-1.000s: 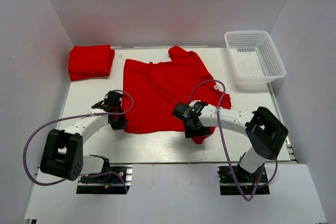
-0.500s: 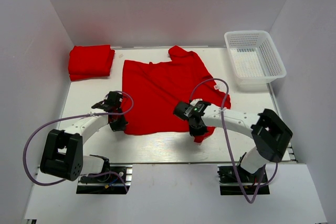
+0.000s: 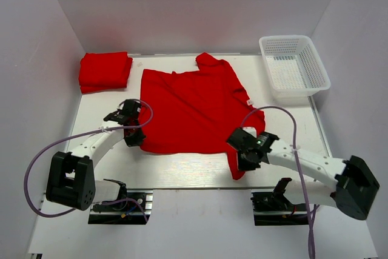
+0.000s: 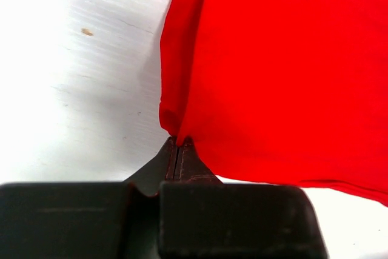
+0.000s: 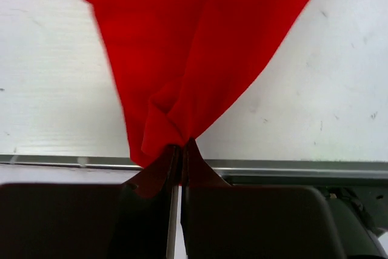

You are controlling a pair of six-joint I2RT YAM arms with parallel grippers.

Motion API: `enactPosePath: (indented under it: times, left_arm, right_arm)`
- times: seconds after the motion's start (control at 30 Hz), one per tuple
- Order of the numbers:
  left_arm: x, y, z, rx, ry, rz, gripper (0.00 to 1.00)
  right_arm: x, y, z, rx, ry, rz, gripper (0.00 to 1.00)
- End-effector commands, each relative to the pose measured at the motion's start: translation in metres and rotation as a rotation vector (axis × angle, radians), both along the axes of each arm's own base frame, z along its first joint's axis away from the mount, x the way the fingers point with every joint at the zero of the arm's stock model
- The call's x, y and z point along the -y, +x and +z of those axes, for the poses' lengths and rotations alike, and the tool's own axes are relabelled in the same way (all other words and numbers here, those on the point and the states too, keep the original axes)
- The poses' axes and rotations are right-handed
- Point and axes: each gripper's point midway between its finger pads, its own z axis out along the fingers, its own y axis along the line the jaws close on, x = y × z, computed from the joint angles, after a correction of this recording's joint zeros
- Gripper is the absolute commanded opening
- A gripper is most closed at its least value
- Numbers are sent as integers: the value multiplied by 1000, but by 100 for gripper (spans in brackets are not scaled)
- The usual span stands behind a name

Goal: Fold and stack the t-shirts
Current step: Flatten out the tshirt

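A red t-shirt [image 3: 194,104] lies spread over the middle of the table, one sleeve toward the back. My left gripper [image 3: 134,139] is shut on its near-left hem corner, and the left wrist view shows the cloth [image 4: 273,71] pinched at my left gripper [image 4: 179,141]. My right gripper [image 3: 242,161] is shut on the near-right corner, which hangs bunched toward the table's front edge; the right wrist view shows the fabric [image 5: 188,59] gathered at my right gripper [image 5: 180,145]. A folded red t-shirt [image 3: 105,71] rests at the back left.
A white mesh basket [image 3: 294,68] stands at the back right. White walls close in the table on the left, back and right. The table's metal front rail [image 5: 291,165] runs just under my right gripper.
My right gripper has closed on the shirt's near-right corner and pulled it right and toward the front edge. The left gripper has shifted slightly back, still holding its corner.
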Motion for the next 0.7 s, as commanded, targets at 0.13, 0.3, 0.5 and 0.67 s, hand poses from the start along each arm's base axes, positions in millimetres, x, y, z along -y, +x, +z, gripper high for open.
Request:
enactPosePath:
  times: [0.13, 0.3, 0.5, 0.67]
  left_arm:
    - [-15, 0, 14, 14, 67, 48, 0]
    - [-19, -2, 19, 3, 88, 75, 0]
    - [-17, -1, 26, 14, 75, 73, 0]
    - [-6, 8, 43, 77, 16, 24, 0]
  right_arm:
    - [30, -14, 6, 34, 85, -223, 0]
    - [59, -23, 7, 27, -1, -395, 6]
    - [50, -31, 13, -43, 24, -436, 0]
    - [32, -10, 34, 25, 95, -383, 0]
